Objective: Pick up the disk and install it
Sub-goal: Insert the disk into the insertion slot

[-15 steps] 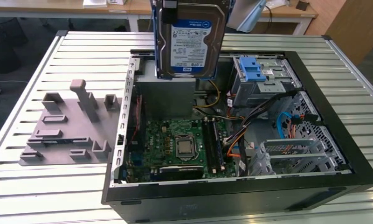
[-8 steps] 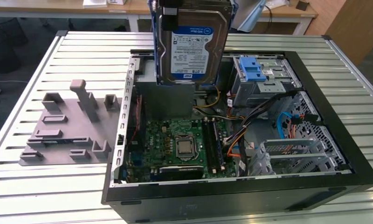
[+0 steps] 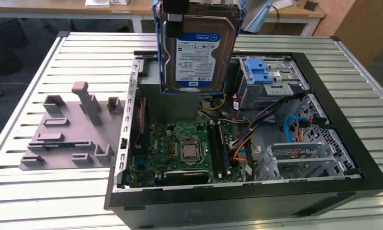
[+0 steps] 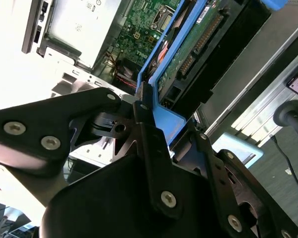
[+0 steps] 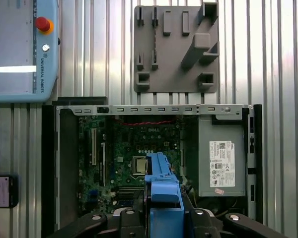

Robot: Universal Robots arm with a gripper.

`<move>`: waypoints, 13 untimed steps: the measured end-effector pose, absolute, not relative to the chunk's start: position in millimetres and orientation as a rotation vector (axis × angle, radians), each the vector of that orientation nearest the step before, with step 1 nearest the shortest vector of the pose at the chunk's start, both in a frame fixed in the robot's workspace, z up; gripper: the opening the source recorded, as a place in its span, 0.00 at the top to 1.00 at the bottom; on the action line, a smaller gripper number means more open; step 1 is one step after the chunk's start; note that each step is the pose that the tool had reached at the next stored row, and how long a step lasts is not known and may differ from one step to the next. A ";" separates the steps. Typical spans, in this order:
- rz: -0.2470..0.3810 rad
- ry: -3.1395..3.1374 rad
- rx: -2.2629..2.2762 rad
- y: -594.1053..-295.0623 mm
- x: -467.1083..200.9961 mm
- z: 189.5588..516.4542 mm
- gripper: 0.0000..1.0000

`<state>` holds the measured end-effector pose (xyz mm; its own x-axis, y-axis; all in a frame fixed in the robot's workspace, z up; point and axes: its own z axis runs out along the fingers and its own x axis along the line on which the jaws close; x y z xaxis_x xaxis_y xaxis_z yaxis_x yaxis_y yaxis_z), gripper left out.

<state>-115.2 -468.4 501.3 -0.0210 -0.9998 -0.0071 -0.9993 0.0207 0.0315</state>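
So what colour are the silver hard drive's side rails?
Blue side rails, clearest in second wrist view.

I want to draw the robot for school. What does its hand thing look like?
The gripper is matte black all over. In the second wrist view it is built from chunky, rounded plates and slim links joined at pivots. Its fingers are long, flat black bars. Shiny round silver screws dot the plates, like little buttons.
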 end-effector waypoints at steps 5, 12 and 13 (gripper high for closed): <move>-0.043 -2.232 2.186 -469.4 -112.9 500.0 0.64; -0.044 -2.232 2.187 -483.7 -110.7 495.7 0.64; -0.045 -2.233 2.187 -484.0 -109.7 495.1 0.64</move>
<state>-109.7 -484.0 495.1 -0.0209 -0.9997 -0.0090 -0.9993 0.0206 0.0315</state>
